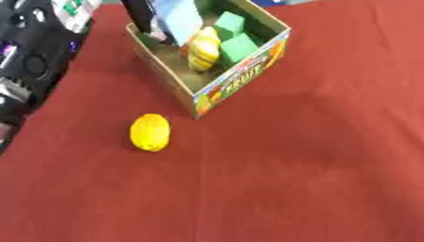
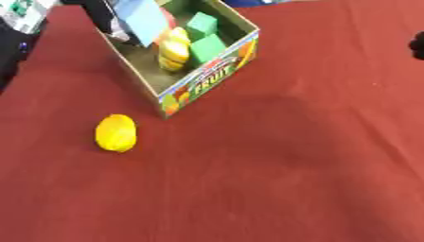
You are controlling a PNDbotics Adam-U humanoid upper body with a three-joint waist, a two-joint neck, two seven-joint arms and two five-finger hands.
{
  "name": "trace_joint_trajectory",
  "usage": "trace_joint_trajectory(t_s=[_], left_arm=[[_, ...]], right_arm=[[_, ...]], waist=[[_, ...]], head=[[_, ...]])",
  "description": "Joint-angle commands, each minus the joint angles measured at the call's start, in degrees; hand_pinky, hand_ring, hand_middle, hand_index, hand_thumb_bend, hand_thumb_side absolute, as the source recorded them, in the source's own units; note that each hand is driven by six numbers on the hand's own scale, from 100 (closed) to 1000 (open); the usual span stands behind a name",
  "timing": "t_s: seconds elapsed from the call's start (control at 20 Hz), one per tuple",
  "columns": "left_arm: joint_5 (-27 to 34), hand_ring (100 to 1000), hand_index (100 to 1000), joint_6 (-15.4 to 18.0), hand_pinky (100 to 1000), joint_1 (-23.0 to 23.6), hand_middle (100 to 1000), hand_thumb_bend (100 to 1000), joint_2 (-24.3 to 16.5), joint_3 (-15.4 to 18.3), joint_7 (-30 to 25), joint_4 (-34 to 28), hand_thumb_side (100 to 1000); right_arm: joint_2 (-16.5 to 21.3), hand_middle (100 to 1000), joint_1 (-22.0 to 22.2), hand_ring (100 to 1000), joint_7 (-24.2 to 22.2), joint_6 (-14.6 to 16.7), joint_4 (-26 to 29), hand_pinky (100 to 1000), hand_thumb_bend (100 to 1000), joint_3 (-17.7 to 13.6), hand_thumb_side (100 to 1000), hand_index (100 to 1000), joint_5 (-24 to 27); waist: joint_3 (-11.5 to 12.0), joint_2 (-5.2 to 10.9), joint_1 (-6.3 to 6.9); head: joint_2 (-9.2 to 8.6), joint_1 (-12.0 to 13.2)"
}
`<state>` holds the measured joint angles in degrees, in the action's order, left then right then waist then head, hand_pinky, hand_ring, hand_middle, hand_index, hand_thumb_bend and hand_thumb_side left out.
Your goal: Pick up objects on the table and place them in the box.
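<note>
1. One yellow fruit (image 1: 150, 132), bumpy and round, lies alone on the red tablecloth (image 1: 314, 179), near the closest corner of the box and apart from it.
2. The cardboard box (image 1: 240, 78) sits askew at the far side of the table, its printed front showing fruit pictures and lettering.
3. Inside the box I can see two green blocks (image 1: 236, 40) side by side toward the far wall, and a yellow-and-orange striped piece (image 1: 204, 48) leaning just beside them.
4. A light blue block (image 2: 142, 20) sits tilted over the box's far left part, above the rim.
5. The left hand (image 1: 141, 16) reaches in from the upper left, dark against the box's left wall and touching the blue block; I cannot tell how its fingers are set or whether they have hold of it.
6. A small dark shape (image 2: 417, 45) shows at the right edge in the right eye view, too little to make out.
</note>
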<state>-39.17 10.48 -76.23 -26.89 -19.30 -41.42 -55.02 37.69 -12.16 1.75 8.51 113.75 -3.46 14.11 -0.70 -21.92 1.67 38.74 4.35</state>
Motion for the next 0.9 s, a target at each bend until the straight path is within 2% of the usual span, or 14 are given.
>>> trace_joint_trajectory(t_s=[0.05,0.1,0.2,0.3,0.6,0.9], left_arm=[[-0.9,754,798,0.9,803,-1.2,693,527,-0.1,0.7,-0.3,0.6,100],[-1.4,795,839,1.2,832,-1.1,743,620,-0.1,0.5,-0.8,0.8,100],[-3.1,849,875,2.0,880,-1.0,795,721,-0.2,0.5,-1.6,0.9,100],[-4.8,861,894,2.5,892,-0.9,810,750,-0.4,0.7,-1.8,0.9,100],[-6.0,845,893,2.7,872,-0.3,798,728,-1.8,1.6,-1.7,0.6,100],[1.8,782,840,1.4,833,0.9,721,597,-4.8,0.3,-1.6,-3.7,100]], right_arm=[[0.7,685,-0.7,754,-0.2,0.0,0.8,792,100,-0.3,575,778,0.4],[0.7,685,-0.7,753,-0.2,0.0,0.8,792,100,-0.4,575,778,0.4],[0.5,684,-0.7,753,-0.2,0.0,0.8,791,100,-0.4,576,778,0.5],[0.3,683,-0.7,752,-0.2,-0.1,0.8,791,100,-0.4,577,777,0.5],[0.1,682,-0.2,752,0.0,-0.1,0.8,792,100,-0.8,574,777,0.7],[0.3,682,0.4,752,0.4,-0.2,0.8,792,100,-1.0,574,777,0.8]], waist=[[-0.1,1.03,-0.12],[-0.2,0.98,-0.12],[-0.2,0.94,-0.14],[-0.2,1.00,-0.17],[0.6,1.89,-0.36],[2.3,3.18,-0.46]], head=[[-0.74,0.3],[-0.70,0.2],[-0.57,0.2],[-0.38,0.2],[0.85,-0.5],[2.65,-2.0]])
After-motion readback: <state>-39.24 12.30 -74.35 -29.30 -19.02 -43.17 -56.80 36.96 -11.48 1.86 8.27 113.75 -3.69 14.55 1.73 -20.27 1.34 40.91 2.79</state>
